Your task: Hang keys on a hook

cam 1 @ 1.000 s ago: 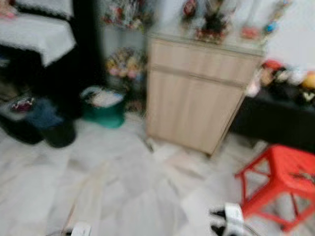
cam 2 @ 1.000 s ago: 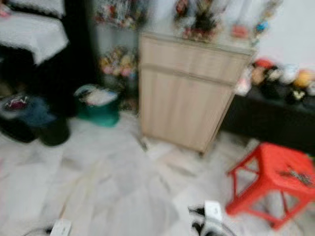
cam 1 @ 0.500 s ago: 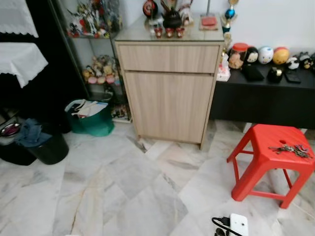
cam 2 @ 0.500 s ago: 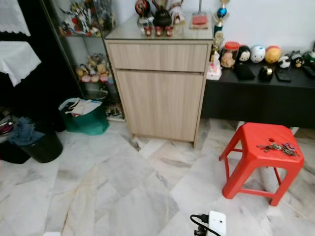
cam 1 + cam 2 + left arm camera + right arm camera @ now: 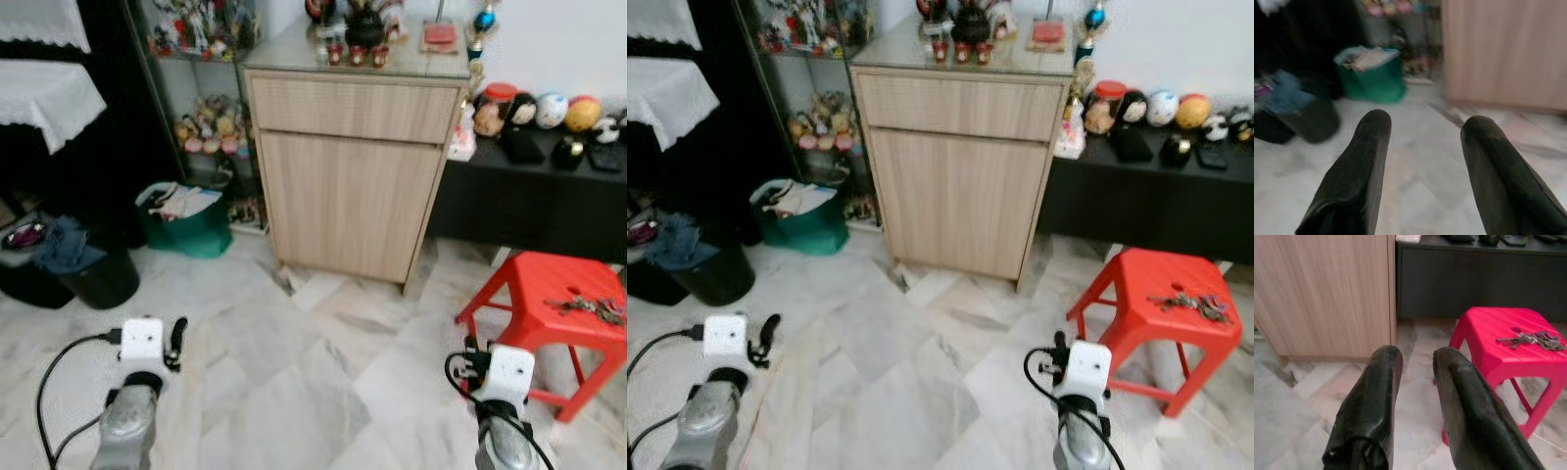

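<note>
Over on the robot's left, the left gripper point(image 5: 1422, 161) is hovering above the marble floor point(image 5: 294, 372), its two black fingers spread wide with nothing between them. A green bag point(image 5: 191, 220) and a dark bin point(image 5: 93, 274) are sitting beyond it, near a glass shelf of figurines. In the middle, a wooden cabinet point(image 5: 353, 176) is standing against the wall.

Further right, the right gripper point(image 5: 1415, 382) is pointing toward the red stool point(image 5: 1498, 340), its fingers slightly parted and empty. The keys point(image 5: 1533, 339) are lying in a loose flat bunch on the stool's seat, well apart from the gripper.

I'd guess that bunch is light but floppy: stiff metal pieces on a ring, likely to slide on the smooth plastic and dangle once lifted. Pinching the ring or the thickest cluster looks safest, since the ring must be left free for a hook. I can't make out any hook from here.
</note>
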Robot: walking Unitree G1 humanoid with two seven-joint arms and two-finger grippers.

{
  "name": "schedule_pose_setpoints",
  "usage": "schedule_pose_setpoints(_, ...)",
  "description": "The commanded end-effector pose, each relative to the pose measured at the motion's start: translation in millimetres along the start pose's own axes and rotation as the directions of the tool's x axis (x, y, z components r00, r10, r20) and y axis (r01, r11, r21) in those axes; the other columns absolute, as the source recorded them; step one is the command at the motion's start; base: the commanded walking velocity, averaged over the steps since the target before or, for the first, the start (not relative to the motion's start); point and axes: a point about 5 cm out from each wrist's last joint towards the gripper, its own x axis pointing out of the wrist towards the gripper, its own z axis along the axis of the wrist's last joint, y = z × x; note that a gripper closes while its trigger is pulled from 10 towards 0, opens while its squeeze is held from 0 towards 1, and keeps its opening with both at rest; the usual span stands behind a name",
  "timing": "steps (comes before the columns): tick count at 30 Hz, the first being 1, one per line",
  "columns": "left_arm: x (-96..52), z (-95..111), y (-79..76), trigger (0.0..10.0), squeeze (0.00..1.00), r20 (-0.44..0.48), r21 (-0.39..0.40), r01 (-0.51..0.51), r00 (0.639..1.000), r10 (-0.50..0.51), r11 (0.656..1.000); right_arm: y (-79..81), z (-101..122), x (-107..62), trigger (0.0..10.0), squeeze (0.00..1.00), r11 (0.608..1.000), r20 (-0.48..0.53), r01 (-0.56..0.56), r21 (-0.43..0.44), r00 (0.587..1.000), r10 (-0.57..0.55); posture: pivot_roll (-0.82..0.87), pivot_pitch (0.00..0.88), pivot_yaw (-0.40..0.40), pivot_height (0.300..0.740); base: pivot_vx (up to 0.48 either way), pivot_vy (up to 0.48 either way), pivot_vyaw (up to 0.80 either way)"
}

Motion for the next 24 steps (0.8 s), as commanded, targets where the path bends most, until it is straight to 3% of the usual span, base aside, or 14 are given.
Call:
schedule_pose_setpoints(1, -2.7, 16, 4.4, 10.0, 0.00, 0.111, -0.008, -0.002, 0.994, 0.003, 1.000, 0.7, 13, 1.5, 10.0, 0.00, 1.000, 0.067, -0.016, 0.007, 0.998, 0.016, 0.04, 0.000, -0.025, 0.740, 0.000, 0.000, 0.00)
schedule_pose_setpoints(6, -24.4, 33, 4.6, 10.0, 0.00, 0.204, -0.009, -0.001, 0.979, 0.002, 1.000, -7.0, 28, -16.8, 10.0, 0.00, 0.999, 0.173, 0.022, -0.023, 0.985, -0.018, 0.04, 0.000, -0.032, 0.740, 0.000, 0.000, 0.00)
schedule_pose_setpoints(9, -34.8, 37, 3.7, 10.0, 0.00, 0.200, 0.006, 0.008, 0.980, -0.009, 1.000, -10.1, 22, -30.1, 10.0, 0.00, 0.999, 0.136, 0.032, -0.002, 0.990, -0.032, 0.05, 0.000, -0.037, 0.740, 0.000, 0.000, 0.00)
schedule_pose_setpoints(12, -35.6, 32, 5.7, 10.0, 0.00, 0.169, 0.015, 0.022, 0.985, -0.024, 1.000, -10.0, 1, -37.6, 10.0, 0.00, 1.000, 0.036, 0.019, -0.012, 0.999, -0.018, 0.06, 0.000, -0.038, 0.740, 0.000, 0.000, 0.00)
schedule_pose_setpoints(14, -20.3, 12, 11.1, 10.0, 0.00, 0.074, -0.026, 0.012, 0.997, -0.010, 1.000, -14.7, -43, -39.9, 10.0, 0.00, 0.995, -0.197, 0.084, 0.052, 0.978, -0.072, 0.07, 0.000, -0.036, 0.740, 0.000, 0.000, 0.00)
schedule_pose_setpoints(15, -16.4, 7, 11.0, 10.0, 0.00, 0.051, -0.028, 0.016, 0.999, -0.015, 0.999, -13.5, -52, -40.4, 10.0, 0.00, 0.994, -0.261, 0.080, 0.069, 0.963, -0.060, 0.07, 0.000, -0.034, 0.740, 0.000, 0.000, 0.00)
schedule_pose_setpoints(16, -16.4, 7, 11.0, 10.0, 0.00, 0.051, -0.028, 0.016, 0.999, -0.015, 0.999, -13.5, -52, -40.4, 10.0, 0.00, 0.994, -0.261, 0.080, 0.069, 0.963, -0.060, 0.07, 0.000, -0.034, 0.740, 0.000, 0.000, 0.00)
schedule_pose_setpoints(18, -9.9, -7, 10.2, 10.0, 0.00, -0.042, -0.014, 0.036, 0.998, -0.036, 0.999, -10.0, -67, -44.4, 10.0, 0.00, 0.997, -0.378, 0.056, 0.060, 0.925, -0.029, 0.07, 0.000, -0.028, 0.740, 0.000, 0.000, 0.00)
schedule_pose_setpoints(19, -7.7, -21, 10.4, 10.0, 0.00, -0.146, -0.013, 0.043, 0.988, -0.045, 0.999, -1.4, -83, -53.1, 10.0, 0.00, 0.995, -0.507, 0.022, 0.098, 0.861, 0.031, 0.07, 0.000, -0.025, 0.740, 0.000, 0.000, 0.00)
schedule_pose_setpoints(22, -13.4, -39, 7.5, 10.0, 0.00, -0.292, -0.021, 0.057, 0.955, -0.060, 0.998, 7.6, -100, -70.2, 10.0, 0.00, 0.995, -0.631, -0.031, 0.097, 0.771, 0.086, 0.06, 0.000, -0.019, 0.740, 0.000, 0.000, 0.00)
schedule_pose_setpoints(23, -21.7, -55, 2.5, 10.0, 0.00, -0.399, -0.002, 0.085, 0.913, -0.079, 0.996, 12.8, -108, -80.2, 10.0, 0.00, 0.993, -0.686, -0.096, 0.072, 0.718, 0.119, 0.05, 0.000, -0.023, 0.740, 0.000, 0.000, 0.00)
schedule_pose_setpoints(24, -26.3, -62, 1.0, 10.0, 0.00, -0.444, 0.007, 0.098, 0.892, -0.085, 0.995, 14.6, -109, -81.6, 10.0, 0.00, 0.991, -0.694, -0.116, 0.073, 0.708, 0.134, 0.04, 0.000, -0.024, 0.740, 0.000, 0.000, 0.00)
